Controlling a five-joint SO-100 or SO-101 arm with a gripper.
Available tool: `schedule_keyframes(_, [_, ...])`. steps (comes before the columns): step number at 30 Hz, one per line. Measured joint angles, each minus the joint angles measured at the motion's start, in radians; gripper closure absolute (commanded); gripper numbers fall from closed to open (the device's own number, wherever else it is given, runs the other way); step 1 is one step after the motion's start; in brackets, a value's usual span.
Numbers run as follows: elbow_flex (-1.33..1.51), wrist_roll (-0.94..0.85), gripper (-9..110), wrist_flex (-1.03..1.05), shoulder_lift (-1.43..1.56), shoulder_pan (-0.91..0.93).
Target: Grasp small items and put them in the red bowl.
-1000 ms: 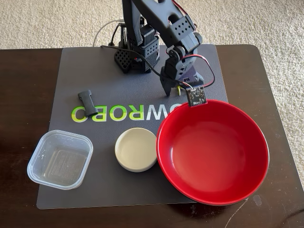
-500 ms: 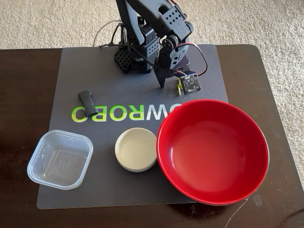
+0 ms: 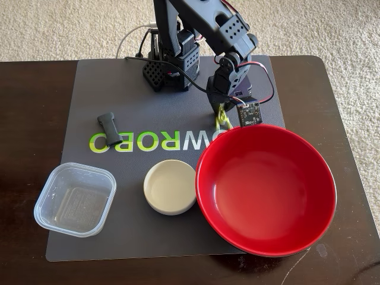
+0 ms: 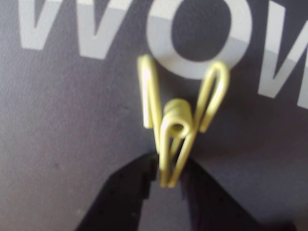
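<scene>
Fixed view: hanging over the grey mat (image 3: 119, 89) just outside the 11 o'clock rim of the red bowl (image 3: 265, 190), the gripper (image 3: 219, 116) pinching a yellow-green wire clip (image 3: 222, 120) clear of the surface. Sitting empty at 3 o'clock on the mat, the bowl overhanging the mat's right edge onto the dark table (image 3: 29, 119). Resting just beside the bowl's 9 o'clock rim, a small cream round dish (image 3: 170, 186). Lying at the mat's 9 o'clock, a short dark-grey stubby bar (image 3: 109, 127), with bare mat around it. Standing at 7 o'clock near the mat's left edge, a clear square plastic tub (image 3: 75, 199). Reading mirrored across the mat, green and white lettering, roughly "WOWROBO".

Wrist view: clamping the clip's (image 4: 175, 127) lower loop at 6 o'clock, the two dark fingers (image 4: 130, 192) nearly meeting. Splaying toward 12 o'clock, the clip's two wire arms above the coil. Showing behind, blurred white letters "WOW" on the mat (image 4: 62, 144).
</scene>
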Motion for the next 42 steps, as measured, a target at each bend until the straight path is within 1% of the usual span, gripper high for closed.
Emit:
schedule_keyframes(10, [0.011,0.000,101,0.009,0.052,0.046])
schedule_keyframes(14, [0.017,0.000,101,0.060,0.161,0.057])
schedule_keyframes(20, [0.012,0.002,101,0.164,0.348,-0.012])
schedule_keyframes(24, [-0.058,0.002,101,0.225,0.402,-0.066])
schedule_keyframes(31, [-0.184,0.002,102,0.287,0.479,-0.091])
schedule_keyframes(36, [-0.282,0.009,102,0.293,0.549,-0.077])
schedule_keyframes(40, [-0.388,0.015,102,0.298,0.558,-0.077])
schedule_keyframes(42, [-0.437,0.015,102,0.298,0.552,-0.048])
